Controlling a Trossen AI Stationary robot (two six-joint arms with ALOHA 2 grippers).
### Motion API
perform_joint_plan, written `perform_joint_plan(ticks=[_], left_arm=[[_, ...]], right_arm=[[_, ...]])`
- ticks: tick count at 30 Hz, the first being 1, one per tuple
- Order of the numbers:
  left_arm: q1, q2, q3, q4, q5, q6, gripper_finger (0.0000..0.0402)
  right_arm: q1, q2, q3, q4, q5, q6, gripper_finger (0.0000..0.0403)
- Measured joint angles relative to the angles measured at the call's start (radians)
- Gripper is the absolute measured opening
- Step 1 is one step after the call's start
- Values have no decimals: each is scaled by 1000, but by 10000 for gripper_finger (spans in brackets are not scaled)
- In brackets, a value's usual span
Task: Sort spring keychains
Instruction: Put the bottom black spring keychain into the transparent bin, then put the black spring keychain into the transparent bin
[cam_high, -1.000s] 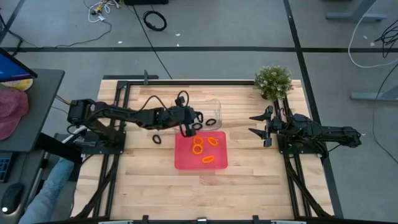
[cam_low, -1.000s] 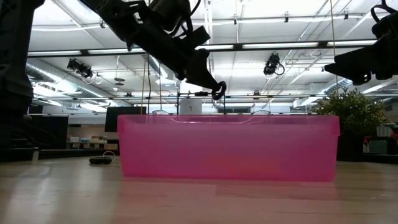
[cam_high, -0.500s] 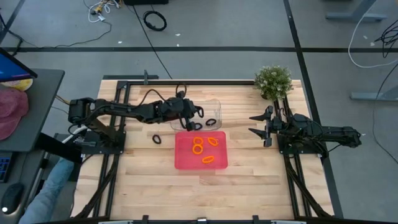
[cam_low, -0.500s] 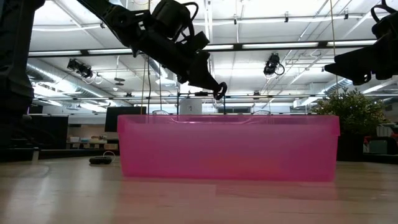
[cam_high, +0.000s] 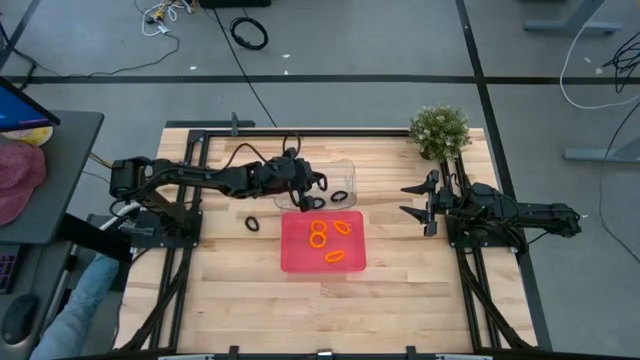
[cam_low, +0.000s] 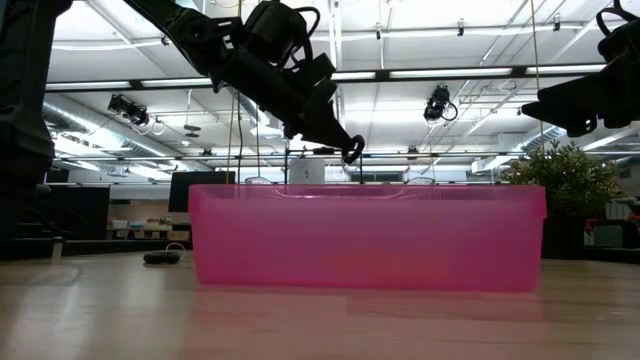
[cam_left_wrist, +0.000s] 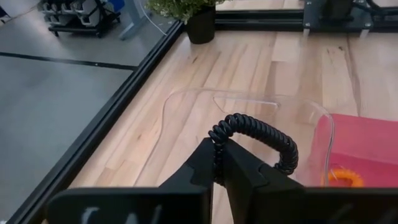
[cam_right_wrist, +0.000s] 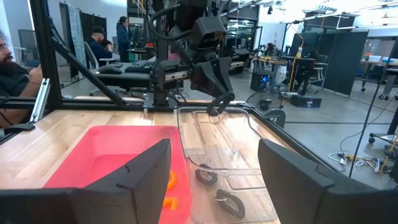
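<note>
My left gripper (cam_high: 303, 205) hovers over the middle of the clear tray (cam_high: 345, 170), shut on a black spring keychain (cam_left_wrist: 258, 129). Seen from the right wrist view, the left gripper (cam_right_wrist: 217, 104) hangs above the clear tray (cam_right_wrist: 214, 140), where two more black keychains (cam_right_wrist: 207, 177) (cam_right_wrist: 230, 204) lie on the floor. Several orange keychains (cam_high: 330, 240) lie in the red tray (cam_high: 295, 258). One black keychain (cam_high: 251, 223) rests on the table left of the red tray. My right gripper (cam_high: 405, 199) waits open at the table's right. My left gripper pinches the black keychain between its two fingers at one end of the coiled loop (cam_left_wrist: 217, 132). The fingers slant down from the table's left. The rest of the loop (cam_left_wrist: 283, 146) arcs out free past the fingertips, lifted clear above the clear tray.
A potted plant (cam_high: 440, 130) stands at the far right corner. The black frame rail (cam_high: 300, 130) runs along the far edge. Bare wood lies near and left of the red tray. People sit in the room beyond (cam_right_wrist: 99, 40).
My left gripper has drawn a little toward the table's far edge, from the red tray's far rim toward the clear tray, still shut on the black keychain. It has kept still over the last half second.
</note>
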Motion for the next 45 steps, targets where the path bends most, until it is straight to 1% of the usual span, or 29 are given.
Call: perform_joint_plan(ticks=[5,18,25,28,31,34,36,39,45], left_arm=[[0,0,0,-13,0,-1,44],[0,0,0,-14,-1,-2,118],[0,0,0,-16,-3,-3,137],[0,-4,0,-43,-33,4,140],[0,-26,0,-105,-64,3,140],[0,-66,0,-193,-69,-1,140],[-2,-97,0,-267,-68,-30,140],[-8,-154,0,-387,-63,-89,140],[-23,-262,0,-676,-4,-265,140]], right_arm=[[0,0,0,0,0,0,247],[0,0,0,0,0,0,247],[0,0,0,0,0,0,247],[0,0,0,0,0,0,247],[0,0,0,0,0,0,247],[0,0,0,0,0,0,247],[0,0,0,0,0,0,247],[0,0,0,0,0,0,247],[0,0,0,0,0,0,247]])
